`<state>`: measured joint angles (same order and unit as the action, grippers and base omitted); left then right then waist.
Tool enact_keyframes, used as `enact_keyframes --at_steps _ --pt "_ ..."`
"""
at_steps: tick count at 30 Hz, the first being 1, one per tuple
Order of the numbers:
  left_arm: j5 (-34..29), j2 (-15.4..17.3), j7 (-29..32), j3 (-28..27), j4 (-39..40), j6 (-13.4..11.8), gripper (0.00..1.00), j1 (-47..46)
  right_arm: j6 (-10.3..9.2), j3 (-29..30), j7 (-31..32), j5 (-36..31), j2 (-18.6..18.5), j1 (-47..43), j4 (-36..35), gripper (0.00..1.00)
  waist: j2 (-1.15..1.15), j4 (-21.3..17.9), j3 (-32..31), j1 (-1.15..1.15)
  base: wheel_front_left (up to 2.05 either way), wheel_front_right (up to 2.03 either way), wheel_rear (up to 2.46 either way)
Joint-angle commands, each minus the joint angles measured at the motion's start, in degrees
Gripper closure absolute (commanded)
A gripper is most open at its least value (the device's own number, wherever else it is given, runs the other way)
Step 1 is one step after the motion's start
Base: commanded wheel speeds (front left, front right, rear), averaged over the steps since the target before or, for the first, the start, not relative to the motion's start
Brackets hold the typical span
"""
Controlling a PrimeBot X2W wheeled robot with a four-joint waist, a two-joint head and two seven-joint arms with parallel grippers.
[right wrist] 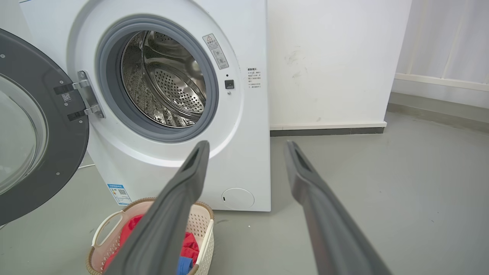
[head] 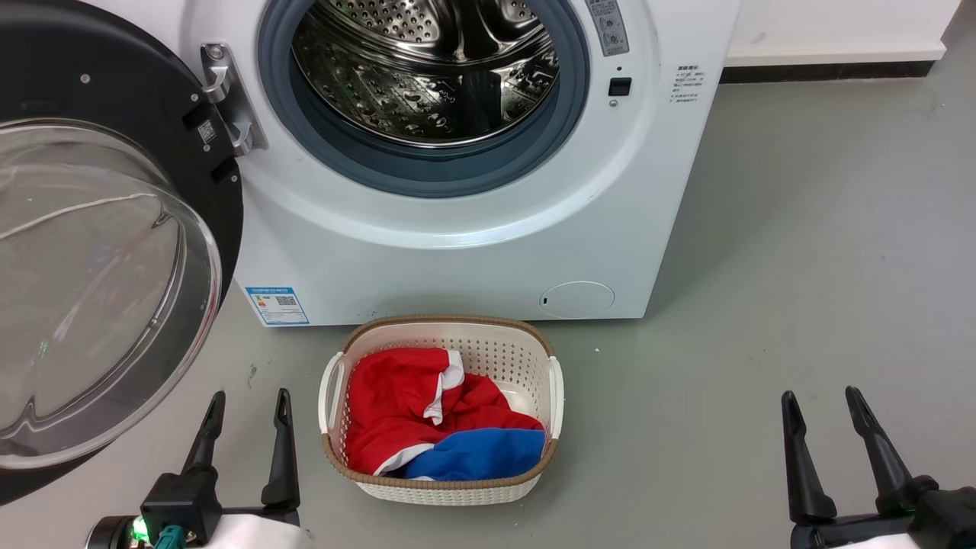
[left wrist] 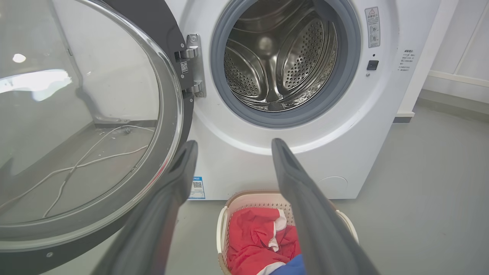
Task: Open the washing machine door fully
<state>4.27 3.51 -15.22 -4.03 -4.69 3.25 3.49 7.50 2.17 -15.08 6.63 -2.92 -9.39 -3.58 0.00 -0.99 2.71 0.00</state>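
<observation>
- Because the washing machine (head: 473,252) is a big white box squat on the floor, you can expect it to hold firm when you push on its door; it won't slide.
- The washing machine door (head: 99,290) stands swung out at 9 o'clock from the steel drum (head: 427,69), its inner face towards you. It looks close to fully open, so little travel is probably left.
- Treat the door as heavy and rigid. The bulging glass bowl is slick and breakable, so keep off it.
- Push or hook on the wide black rim (head: 114,76) instead, at the edge farthest from the hinge, where leverage is best. The rim is glossy, so a pinch may slip and a flat push should do better.
- The silver hinge (head: 229,99) sits at 9 o'clock on the grey gasket; keep the fingers out of that gap.
- The floor (head: 762,343) is smooth grey, with a white wall (right wrist: 324,57) at 3 o'clock from the machine.
- A cream laundry basket (head: 442,320) holding red and blue clothes (head: 412,412) sits at 6 o'clock from the machine, just in front of it. Steer round it.
- A thin pale cable (left wrist: 95,152) shows through the glass, lying on the floor behind the door.
- The left claw (head: 252,395), at 7 o'clock in the head view, is released and grips nothing, near the door's lower rim but clear of it.
- The right claw (head: 820,393), at 5 o'clock, is likewise spread and empty, well apart from the door.
</observation>
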Motion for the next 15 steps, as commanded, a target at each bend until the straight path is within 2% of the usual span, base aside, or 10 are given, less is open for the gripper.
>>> enact_keyframes --at_steps 1,8,9,15 --pt "-0.25 -0.03 0.14 0.06 0.16 -0.34 0.00 0.58 -0.01 0.06 -0.12 0.26 0.08 -0.21 0.14 0.00 0.00 0.09 0.02 0.00 0.00 0.00 0.00" --pt "-0.63 -0.26 0.14 0.70 0.08 -0.85 0.00 0.79 -0.01 0.35 -0.11 0.11 0.08 -0.05 0.49 0.00 0.00 0.53 0.29 0.00 0.00 0.00 0.00" --pt "-0.60 -0.26 0.00 0.67 0.03 -0.92 1.00 0.35 0.00 0.30 -0.01 0.36 0.00 0.00 0.42 1.00 0.00 0.54 0.29 0.00 0.00 0.00 0.00" --pt "0.45 -0.65 0.34 0.50 -3.19 -0.91 1.00 0.88 0.00 0.00 0.19 1.43 -0.02 -0.30 3.08 1.00 0.00 0.56 0.28 0.00 0.00 0.00 0.00"
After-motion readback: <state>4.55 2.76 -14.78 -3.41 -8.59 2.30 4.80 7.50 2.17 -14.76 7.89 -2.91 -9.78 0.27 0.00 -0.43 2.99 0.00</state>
